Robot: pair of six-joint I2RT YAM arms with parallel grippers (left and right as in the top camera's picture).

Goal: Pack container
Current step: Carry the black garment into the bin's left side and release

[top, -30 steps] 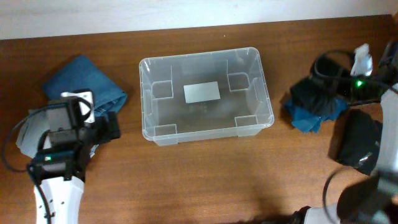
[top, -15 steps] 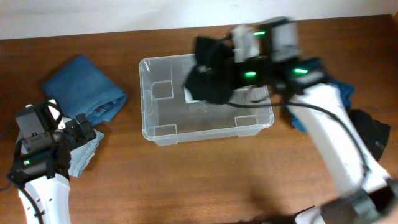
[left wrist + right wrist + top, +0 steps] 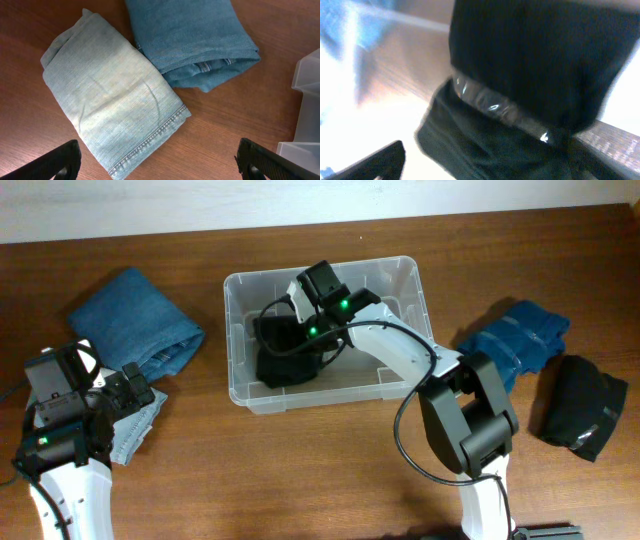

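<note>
Nearest the robot, the left gripper (image 3: 160,162) is hovering with fingers spread and nothing in them above a pale denim fold (image 3: 110,115), which is lying against a darker blue fold (image 3: 190,40). Farther out, mid-table, the container (image 3: 230,330) is sitting upright while the right gripper (image 3: 300,335) is reaching inside it over a black garment (image 3: 280,358). Its one visible finger is standing wide, so it looks released; I judge a placing step is ending, and the next move is calling for a clean lift out toward the blue cloth (image 3: 520,340) or black bundle (image 3: 580,408) on the right. No brand, label or writing is showing legibly.
</note>
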